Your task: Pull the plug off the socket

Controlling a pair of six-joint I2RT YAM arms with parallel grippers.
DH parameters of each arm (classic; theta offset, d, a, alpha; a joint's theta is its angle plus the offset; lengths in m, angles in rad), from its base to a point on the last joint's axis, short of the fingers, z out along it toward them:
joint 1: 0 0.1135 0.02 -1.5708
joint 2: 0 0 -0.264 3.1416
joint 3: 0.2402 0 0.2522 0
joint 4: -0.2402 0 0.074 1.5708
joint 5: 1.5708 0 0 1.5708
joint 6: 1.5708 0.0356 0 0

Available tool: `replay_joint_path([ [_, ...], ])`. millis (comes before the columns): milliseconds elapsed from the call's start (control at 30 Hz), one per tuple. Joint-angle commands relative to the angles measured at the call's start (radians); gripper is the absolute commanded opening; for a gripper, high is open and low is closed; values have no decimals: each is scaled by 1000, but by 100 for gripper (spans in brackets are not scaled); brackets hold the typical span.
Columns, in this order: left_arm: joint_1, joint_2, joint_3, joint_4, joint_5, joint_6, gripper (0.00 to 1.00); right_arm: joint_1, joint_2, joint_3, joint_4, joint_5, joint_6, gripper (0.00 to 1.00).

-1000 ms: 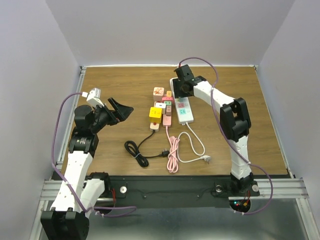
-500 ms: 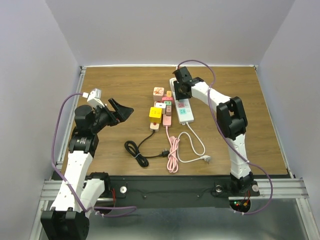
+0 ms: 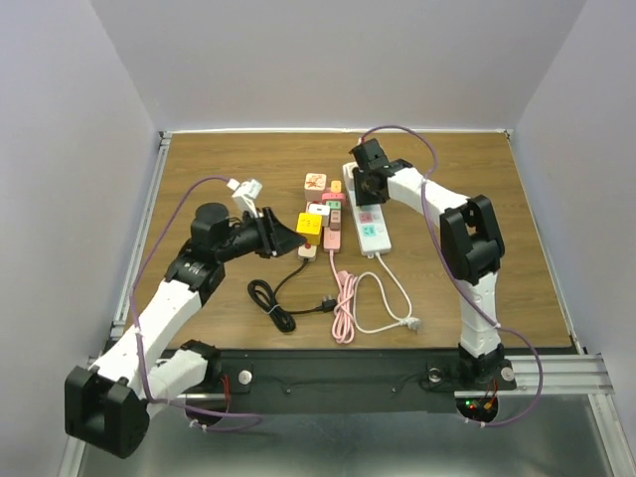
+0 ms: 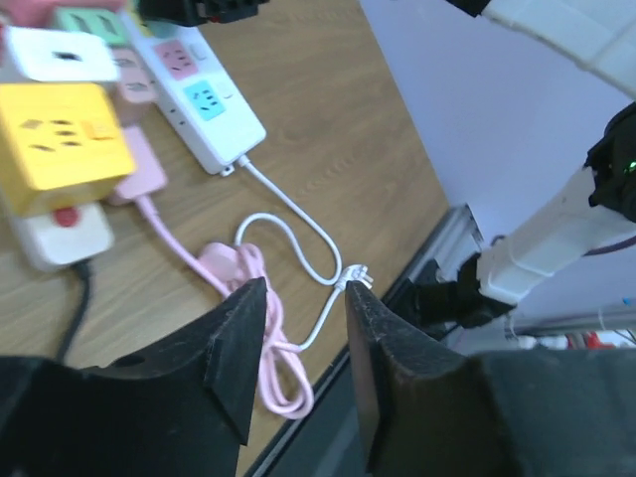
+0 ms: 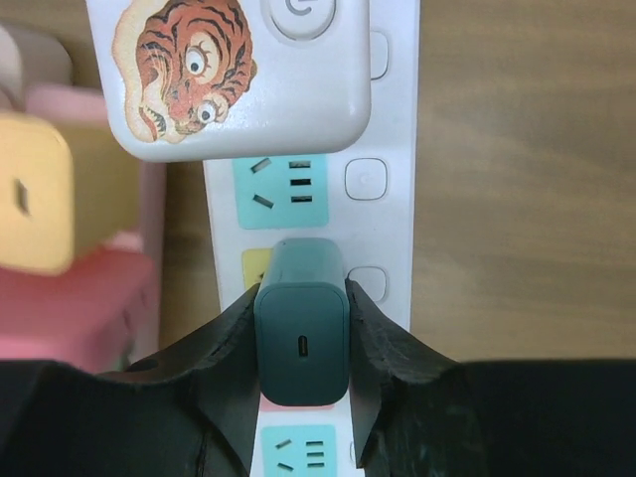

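I have the plug [image 5: 303, 343] pinched in the right gripper [image 5: 303, 298], not yet out

Nearest me, the left gripper [image 4: 300, 298], partly closed and empty, has swung in from the left edge of the worktop [image 3: 229, 154] toward the yellow cube adapter [image 3: 309, 224]. Farther out, the plug stands seated in the white power strip [image 5: 388, 229], whose length runs away from me; the pull, I judge, goes straight off its face.

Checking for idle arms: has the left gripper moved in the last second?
Yes. The left gripper swung right, now close beside the yellow adapter.
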Motion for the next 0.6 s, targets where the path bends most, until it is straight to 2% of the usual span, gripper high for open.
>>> replay_joint_path([
  [0, -130, 56, 21, 182, -52, -54, 43, -11, -171, -156, -51, 33, 62, 0],
  [167, -267, 204, 41, 266, -115, -71, 32, -9, -297, -345, -62, 32, 173, 0],
  [233, -328, 267, 55, 306, -156, -75, 15, -9, -345, -415, -63, -6, 243, 0],
  [267, -347, 289, 60, 341, -173, -92, 0, -9, -357, -436, -60, -23, 286, 0],
  [400, -436, 429, 78, 445, -259, -161, 0, -9, -391, -497, -43, -97, 355, 0],
  [567, -528, 618, 156, 546, -302, -235, 0, -9, -394, -522, -22, -106, 384, 0],
])
